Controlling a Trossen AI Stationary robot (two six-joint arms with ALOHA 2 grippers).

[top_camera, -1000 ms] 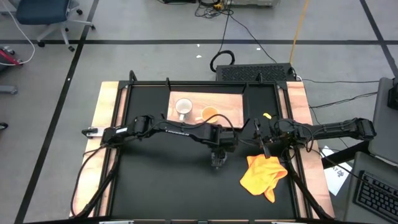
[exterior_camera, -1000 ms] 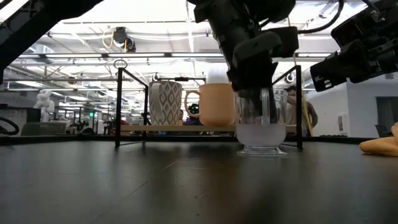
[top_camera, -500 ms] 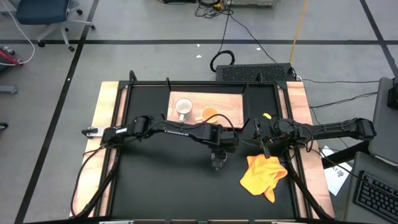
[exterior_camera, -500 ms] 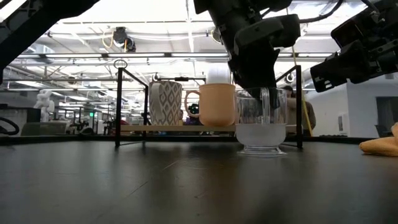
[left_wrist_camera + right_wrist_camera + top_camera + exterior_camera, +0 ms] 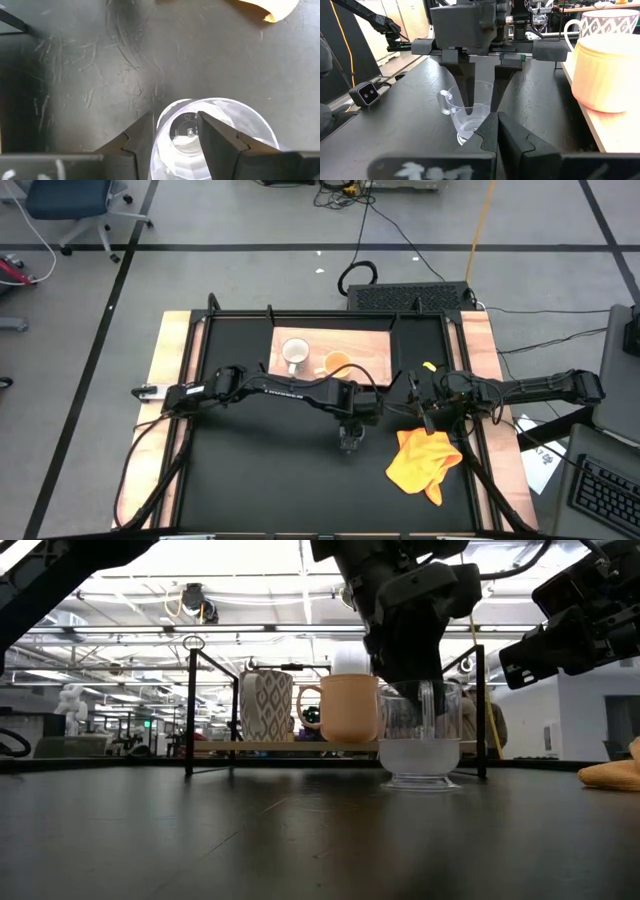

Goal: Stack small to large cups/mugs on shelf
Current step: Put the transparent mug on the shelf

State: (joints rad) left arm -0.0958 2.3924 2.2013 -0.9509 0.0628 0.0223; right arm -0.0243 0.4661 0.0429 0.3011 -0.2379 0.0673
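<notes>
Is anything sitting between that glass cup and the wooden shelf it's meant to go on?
Nothing visible does. The glass cup stands on the black table with the left gripper around its rim, and bare tabletop runs to the shelf, where the white mug and orange mug stand.

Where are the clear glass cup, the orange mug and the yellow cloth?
clear glass cup [image 5: 420,755], low view, its frosted lower body.
orange mug [image 5: 348,710], low view, middle of its side wall.
yellow cloth [image 5: 422,460], high view, centre of the crumpled fabric.
</notes>
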